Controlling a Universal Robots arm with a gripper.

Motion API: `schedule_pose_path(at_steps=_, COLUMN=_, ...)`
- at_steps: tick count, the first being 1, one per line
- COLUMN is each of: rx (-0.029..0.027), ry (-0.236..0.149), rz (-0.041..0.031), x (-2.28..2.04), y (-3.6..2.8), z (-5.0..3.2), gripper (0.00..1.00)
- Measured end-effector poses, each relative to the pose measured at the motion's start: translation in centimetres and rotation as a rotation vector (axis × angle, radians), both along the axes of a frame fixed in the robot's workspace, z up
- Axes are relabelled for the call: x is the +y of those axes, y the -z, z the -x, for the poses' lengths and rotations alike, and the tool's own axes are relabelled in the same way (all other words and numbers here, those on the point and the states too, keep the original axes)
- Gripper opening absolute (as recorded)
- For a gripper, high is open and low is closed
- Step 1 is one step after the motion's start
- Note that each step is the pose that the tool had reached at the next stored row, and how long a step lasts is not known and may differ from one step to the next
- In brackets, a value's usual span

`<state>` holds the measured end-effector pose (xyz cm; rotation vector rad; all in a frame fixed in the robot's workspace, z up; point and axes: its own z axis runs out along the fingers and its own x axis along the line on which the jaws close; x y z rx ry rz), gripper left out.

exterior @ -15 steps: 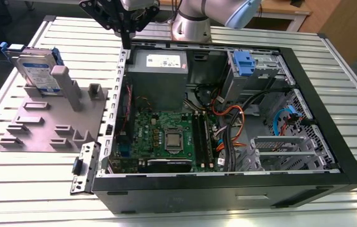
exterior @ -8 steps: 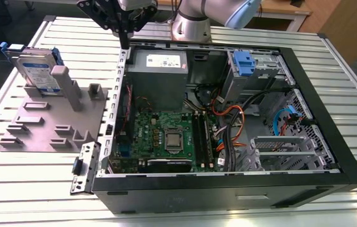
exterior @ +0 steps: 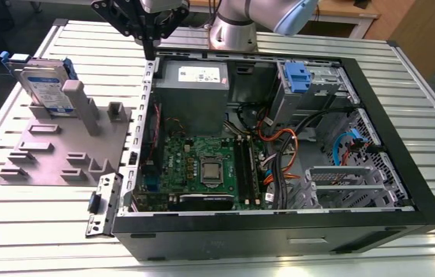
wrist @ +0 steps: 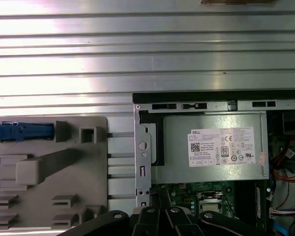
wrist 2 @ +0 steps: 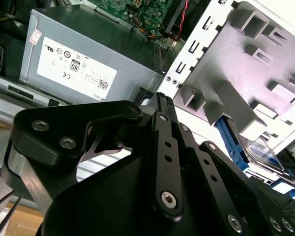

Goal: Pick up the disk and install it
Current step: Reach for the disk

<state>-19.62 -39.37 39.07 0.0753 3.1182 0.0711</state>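
Exterior view: the clenched, empty pincer [exterior: 150,55] hovers top centre; the disk [exterior: 44,86] stands edgewise in its upper-left fixture [exterior: 56,156], likely for gripping.

The disk [exterior: 44,86] is shiny silver metal, railed in blue plastic; the table [exterior: 422,98] is ribbed, glossy metal.

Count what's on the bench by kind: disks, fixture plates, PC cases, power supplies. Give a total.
Disk: 1, standing on edge in the fixture
Grey fixture plate: 1
Computer case: 1, side open
Power supply: 1, inside the case
Total: 4
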Motion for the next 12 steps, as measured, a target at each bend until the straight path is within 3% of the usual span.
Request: schedule_pose_path(at_steps=12, rx=0.0000, ry=0.000, rz=0.0000, x=0.00, y=0.05, z=0.70, gripper=0.11)
